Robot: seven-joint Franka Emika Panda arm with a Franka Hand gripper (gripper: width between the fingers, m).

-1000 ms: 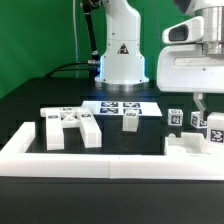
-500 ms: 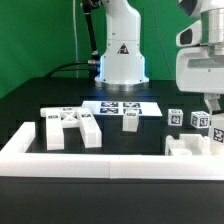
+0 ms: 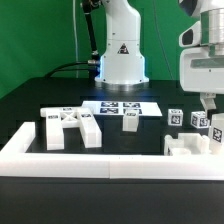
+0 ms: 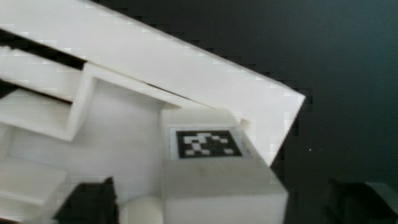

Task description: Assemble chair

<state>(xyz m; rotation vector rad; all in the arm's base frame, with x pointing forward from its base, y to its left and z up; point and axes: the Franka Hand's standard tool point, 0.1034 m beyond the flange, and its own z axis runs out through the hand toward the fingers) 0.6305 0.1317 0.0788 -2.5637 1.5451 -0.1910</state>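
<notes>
Several white chair parts lie loose on the black table (image 3: 30, 100). An X-braced frame (image 3: 70, 127) sits at the exterior view's left, and a short block (image 3: 131, 120) sits near the middle, just on the near side of the marker board (image 3: 122, 105). A cluster of tagged pieces (image 3: 190, 121) lies at the exterior view's right, on the far side of the long white rail (image 3: 110, 160).

The gripper (image 3: 206, 103) hangs above that right-hand cluster. In the wrist view its dark fingers (image 4: 86, 200) are spread wide, with a tagged slab (image 4: 205, 143) lying between and below them. Contact is not visible.

The step in hand appears to be screwing the tagged slab in, with the gripper letting go to take a new grip. Recommended procedure:

1. Keep the slab centred between the fingers before closing — it currently sits about square to them.
2. After each turn, rotate the wrist back until the jaws stand square to two flat, parallel faces.
3. Keep the hand over the slab, since neighbouring pieces stand close and a sideways move would likely nudge them.
4. Close only once both pads face plain plastic — an edge grip would probably slip.
</notes>
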